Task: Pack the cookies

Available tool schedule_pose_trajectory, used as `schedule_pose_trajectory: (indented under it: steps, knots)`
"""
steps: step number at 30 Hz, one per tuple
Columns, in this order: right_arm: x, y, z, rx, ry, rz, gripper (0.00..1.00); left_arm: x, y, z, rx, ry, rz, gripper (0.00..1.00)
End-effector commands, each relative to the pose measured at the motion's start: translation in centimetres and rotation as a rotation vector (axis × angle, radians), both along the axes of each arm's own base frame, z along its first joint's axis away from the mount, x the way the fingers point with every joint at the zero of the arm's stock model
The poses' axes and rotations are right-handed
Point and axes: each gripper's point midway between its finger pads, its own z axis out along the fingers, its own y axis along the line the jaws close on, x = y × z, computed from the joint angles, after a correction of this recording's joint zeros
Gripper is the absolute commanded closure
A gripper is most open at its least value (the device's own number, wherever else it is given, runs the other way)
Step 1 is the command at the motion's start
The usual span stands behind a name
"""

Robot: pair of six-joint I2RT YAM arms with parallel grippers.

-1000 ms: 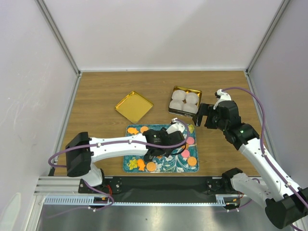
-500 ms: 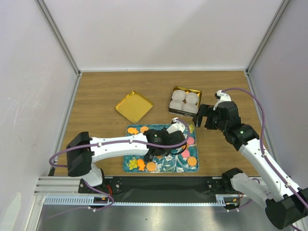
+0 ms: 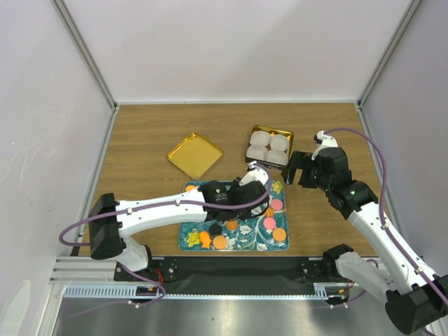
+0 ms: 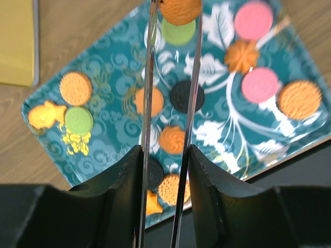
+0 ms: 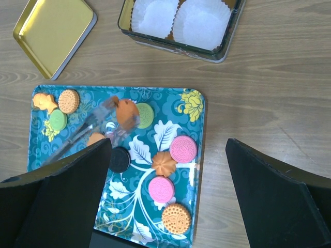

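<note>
At the near edge of the wooden bench [image 3: 140, 133] lies a teal floral tray [image 4: 103, 124] scattered with small round cookies [image 4: 259, 84] in orange, pink, green and black. The left gripper [image 4: 164, 155] is clamped on thin metal tongs [image 4: 148, 103], whose tips pinch one orange round cookie [image 4: 180, 10] above the tray's far edge. The right gripper [image 5: 166, 150] hangs empty, jaws spread wide, off the tray's far right corner. Farther back sit a gold square tin [image 5: 173, 47] holding white pleated paper cups [image 5: 201, 20] and, to its left, a flat gold lid [image 5: 54, 31].
</note>
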Motion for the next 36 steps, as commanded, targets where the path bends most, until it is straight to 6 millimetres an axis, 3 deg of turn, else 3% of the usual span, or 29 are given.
schedule_pose_trajectory:
  steps: [1,3,4,5,7,9,14,17,19,36]
  knots:
    - [0.4,-0.3,1.7,-0.003,-0.051,-0.003,0.0,2.6,-1.1,4.9,-0.115,-0.065,0.007,0.56]
    - [0.6,-0.4,1.8,-0.001,-0.053,-0.009,0.0,4.9,-2.1,6.9,-0.166,-0.094,0.023,0.56]
    - [0.6,-0.4,1.9,0.001,-0.054,-0.01,0.0,5.5,-1.8,6.4,-0.147,-0.087,0.027,0.56]
    - [0.7,-0.4,2.1,0.001,-0.057,-0.009,0.0,7.2,-2.1,7.8,-0.181,-0.111,0.051,0.56]
    - [0.8,-0.3,1.9,0.001,-0.051,-0.008,0.0,9.3,-2.6,7.2,-0.154,-0.118,0.061,0.56]
    - [0.9,-0.4,1.9,-0.004,-0.051,-0.012,0.0,12.2,-2.9,8.3,-0.171,-0.147,0.097,0.56]
    - [1.1,-0.4,1.7,-0.007,-0.042,-0.011,0.0,18.6,-3.9,6.4,-0.114,-0.153,0.152,0.56]
    - [1.1,-0.5,1.4,-0.014,-0.036,-0.009,0.0,20.7,-4.3,5.7,-0.108,-0.153,0.162,0.56]
    - [1.0,-0.6,1.3,-0.019,-0.032,-0.014,0.0,21.5,-4.6,6.0,-0.107,-0.165,0.156,0.56]
    - [0.9,-0.7,0.3,-0.026,-0.012,-0.009,0.0,23.8,-5.5,1.8,-0.061,-0.129,0.143,0.54]
